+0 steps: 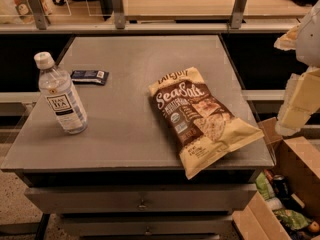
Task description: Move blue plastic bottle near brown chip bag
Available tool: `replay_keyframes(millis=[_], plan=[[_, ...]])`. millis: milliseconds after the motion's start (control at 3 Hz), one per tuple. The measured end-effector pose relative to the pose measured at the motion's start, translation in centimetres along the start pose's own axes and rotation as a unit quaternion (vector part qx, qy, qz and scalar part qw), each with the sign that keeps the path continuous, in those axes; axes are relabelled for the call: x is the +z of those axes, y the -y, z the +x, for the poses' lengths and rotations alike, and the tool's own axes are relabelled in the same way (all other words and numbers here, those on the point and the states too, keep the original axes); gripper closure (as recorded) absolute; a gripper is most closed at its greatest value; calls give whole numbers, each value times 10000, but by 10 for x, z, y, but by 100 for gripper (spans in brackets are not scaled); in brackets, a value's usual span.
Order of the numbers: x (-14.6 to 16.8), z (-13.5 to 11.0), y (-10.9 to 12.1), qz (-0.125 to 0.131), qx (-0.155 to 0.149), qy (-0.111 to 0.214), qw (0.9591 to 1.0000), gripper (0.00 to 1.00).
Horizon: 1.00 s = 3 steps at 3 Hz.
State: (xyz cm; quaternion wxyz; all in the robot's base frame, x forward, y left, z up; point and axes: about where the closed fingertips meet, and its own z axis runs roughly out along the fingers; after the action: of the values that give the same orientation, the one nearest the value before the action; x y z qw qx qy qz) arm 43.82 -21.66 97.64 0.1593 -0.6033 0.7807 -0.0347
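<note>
The blue plastic bottle (60, 95) stands upright near the left edge of the grey table (130, 129), with a white cap and a "TEA" label. The brown chip bag (199, 117) lies flat at the right front of the table, its lower corner hanging over the front edge. My gripper (298, 104) is at the far right of the view, off the table's right side and well away from both the bottle and the bag. It holds nothing that I can see.
A flat dark blue wrapper (89, 76) lies behind the bottle. An open cardboard box (287, 194) with cans and items sits on the floor at the right. A counter with metal posts (118, 6) runs behind the table.
</note>
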Motion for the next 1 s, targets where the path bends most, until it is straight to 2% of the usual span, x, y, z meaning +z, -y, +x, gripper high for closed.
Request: replay_keyframes(millis=[333,667,1000], plan=[[0,-3,0,18,-28,13,10000,0],[11,-32,2,-26,-207,163,9996,0],[30,-74,5,-169,-466,348,9982,0]])
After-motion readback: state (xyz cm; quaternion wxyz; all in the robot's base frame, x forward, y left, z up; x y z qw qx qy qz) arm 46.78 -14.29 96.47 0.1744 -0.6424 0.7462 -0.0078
